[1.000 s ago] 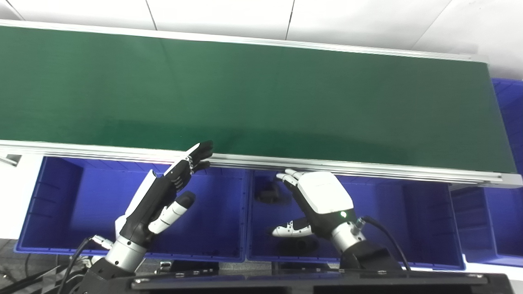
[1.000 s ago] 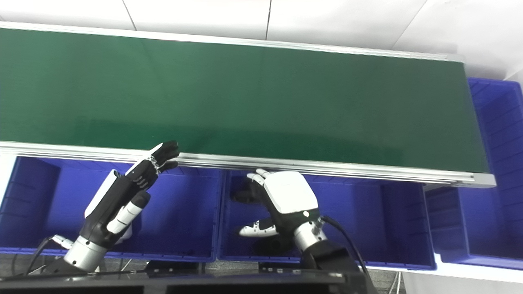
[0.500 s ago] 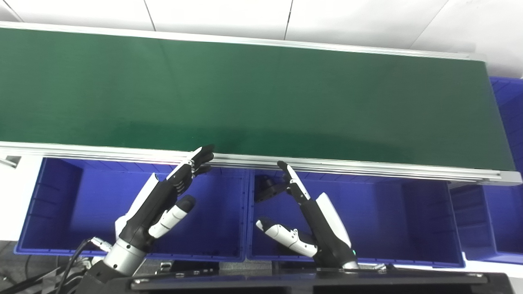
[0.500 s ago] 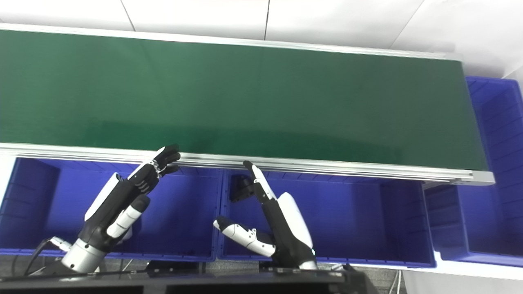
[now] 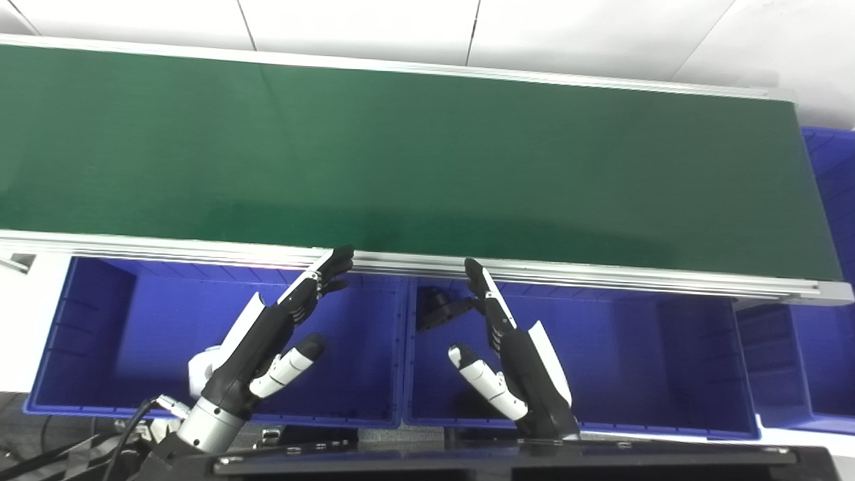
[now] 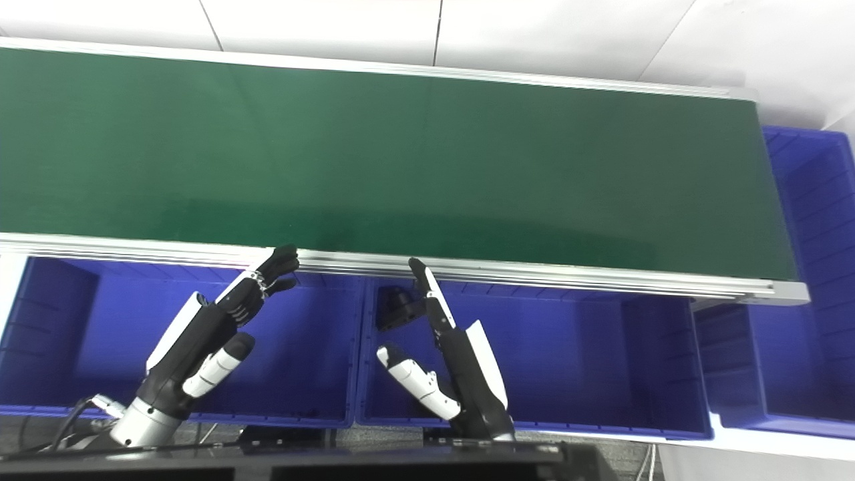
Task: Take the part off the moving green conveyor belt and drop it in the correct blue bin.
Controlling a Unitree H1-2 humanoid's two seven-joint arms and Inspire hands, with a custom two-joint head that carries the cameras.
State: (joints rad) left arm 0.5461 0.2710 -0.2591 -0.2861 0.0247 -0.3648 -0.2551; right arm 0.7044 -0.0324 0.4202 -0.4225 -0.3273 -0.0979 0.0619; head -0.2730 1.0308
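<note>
Both our left hand (image 5: 267,341) and right hand (image 5: 518,361) wait spread and empty over blue bins (image 5: 120,334), ready beside the bare conveyor belt (image 5: 401,153).

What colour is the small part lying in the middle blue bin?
Black; the small part shows best in the left eye view.

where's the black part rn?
In the middle blue bin, at its far-left corner under the conveyor belt rail: the black part lies just left of the open right hand.
</note>
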